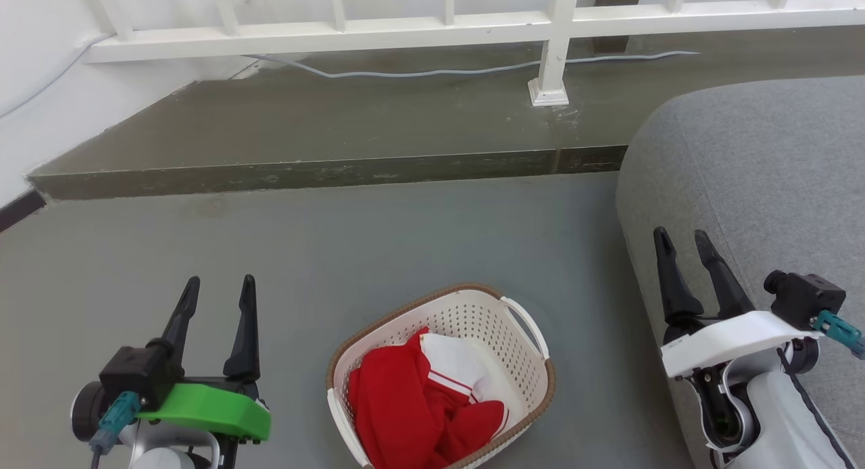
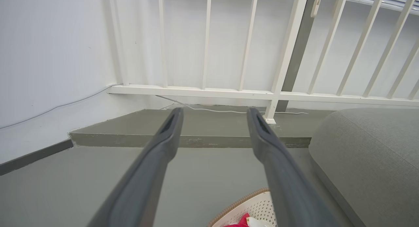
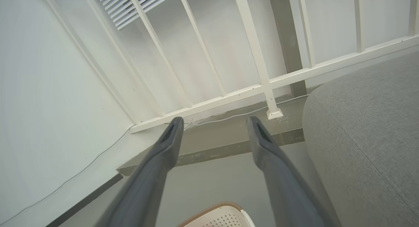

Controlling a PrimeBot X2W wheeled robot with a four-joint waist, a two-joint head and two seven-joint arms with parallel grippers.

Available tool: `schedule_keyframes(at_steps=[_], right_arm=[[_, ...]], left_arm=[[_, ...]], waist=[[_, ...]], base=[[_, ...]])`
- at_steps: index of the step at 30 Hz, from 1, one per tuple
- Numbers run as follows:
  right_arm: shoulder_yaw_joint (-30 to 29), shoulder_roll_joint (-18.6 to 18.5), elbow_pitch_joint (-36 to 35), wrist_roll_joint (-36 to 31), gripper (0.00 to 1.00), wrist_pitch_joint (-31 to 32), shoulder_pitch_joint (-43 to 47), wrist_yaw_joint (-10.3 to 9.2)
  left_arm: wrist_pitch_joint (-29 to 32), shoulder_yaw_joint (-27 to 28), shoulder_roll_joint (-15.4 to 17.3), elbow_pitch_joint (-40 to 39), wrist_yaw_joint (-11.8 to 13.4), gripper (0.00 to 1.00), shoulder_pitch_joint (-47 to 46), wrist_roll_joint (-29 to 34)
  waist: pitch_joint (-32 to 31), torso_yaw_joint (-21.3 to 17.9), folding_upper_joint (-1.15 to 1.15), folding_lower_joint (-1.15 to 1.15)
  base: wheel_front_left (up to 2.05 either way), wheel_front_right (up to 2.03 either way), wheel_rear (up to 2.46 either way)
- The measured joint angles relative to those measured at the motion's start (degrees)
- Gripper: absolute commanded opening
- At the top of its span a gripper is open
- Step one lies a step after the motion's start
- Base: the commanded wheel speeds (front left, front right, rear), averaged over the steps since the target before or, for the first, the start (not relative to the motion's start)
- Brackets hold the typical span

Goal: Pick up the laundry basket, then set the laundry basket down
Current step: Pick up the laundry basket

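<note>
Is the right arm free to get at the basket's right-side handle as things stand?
Likely yes: the open right pincer hangs beside the laundry basket, with nothing between it and the white handle facing it.

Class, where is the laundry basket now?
Head view: the laundry basket sits on the floor at bottom centre, between the left gripper and right gripper.
</note>
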Motion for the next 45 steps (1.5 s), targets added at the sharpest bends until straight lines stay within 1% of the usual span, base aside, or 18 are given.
schedule_keyframes(at_steps=[12,28,30,37,43,45], right_arm=[[-0.1,0.5,0.4,-1.1,1.00,0.0,-0.3,0.01],[-0.7,0.8,-0.3,-1.6,1.00,0.0,-2.5,0.25],[-0.8,0.8,-0.5,-1.6,1.00,0.0,-3.0,0.26],[-0.8,1.0,-1.6,-1.7,1.00,0.0,-5.0,0.51],[-0.6,1.5,-2.3,-2.0,1.00,0.0,-7.3,0.51],[-0.5,1.7,-2.5,-2.0,1.00,0.0,-8.1,0.51]], left_arm=[[0.0,1.0,-0.2,0.1,-0.4,1.00,0.0,-0.2],[0.0,0.9,-0.4,2.0,-0.6,1.00,-0.8,-1.3],[0.0,0.9,-0.4,2.9,-1.0,1.00,-1.5,-2.0],[0.0,0.7,-0.6,7.7,-1.0,1.00,-2.9,-5.3],[0.8,0.5,-0.7,12.4,-1.0,1.00,-7.1,-8.5],[1.5,0.6,-0.7,14.1,-1.1,1.00,-8.3,-10.6]], waist=[[1.1,-0.5,0.00,0.00],[7.5,-2.4,0.00,0.00],[8.5,-2.6,0.00,0.00],[12.8,-3.1,0.00,0.00],[16.8,-3.6,0.00,0.00],[18.2,-3.8,0.00,0.00]], base=[[0.00,0.00,0.00],[0.00,0.00,0.00],[0.00,0.00,0.00],[0.00,0.00,0.00],[0.00,0.00,0.00],[0.00,0.00,0.00]])
